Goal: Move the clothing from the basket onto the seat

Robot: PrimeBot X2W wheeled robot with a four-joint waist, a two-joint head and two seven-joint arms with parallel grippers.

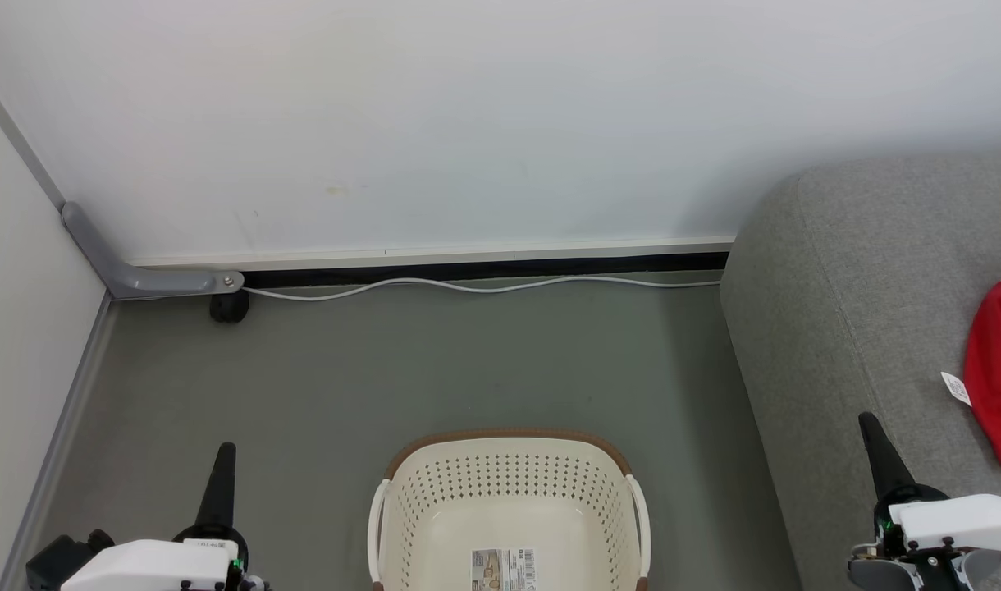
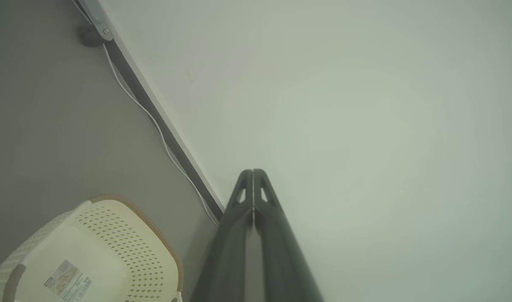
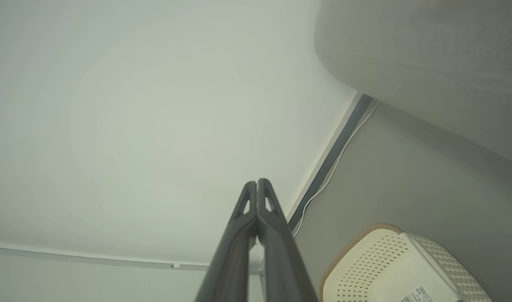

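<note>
The cream basket (image 1: 509, 492) stands on the floor at the bottom middle of the head view, with only the barcode sticker (image 1: 503, 569) on its base; it also appears as the basket (image 2: 113, 243) in the left wrist view and the basket (image 3: 390, 264) in the right wrist view. A red garment with a small white tag (image 1: 997, 369) lies on the grey seat (image 1: 861, 312) at the right edge. My left gripper (image 1: 224, 450) is shut at the lower left, left of the basket. My right gripper (image 1: 870, 423) is shut over the seat's front part, left of the garment. Both hold nothing.
A white wall runs across the back, with a white cable (image 1: 484, 286) along its foot. A grey bracket and black caster (image 1: 228, 305) sit in the left corner. Grey floor (image 1: 468, 369) lies between wall, basket and seat.
</note>
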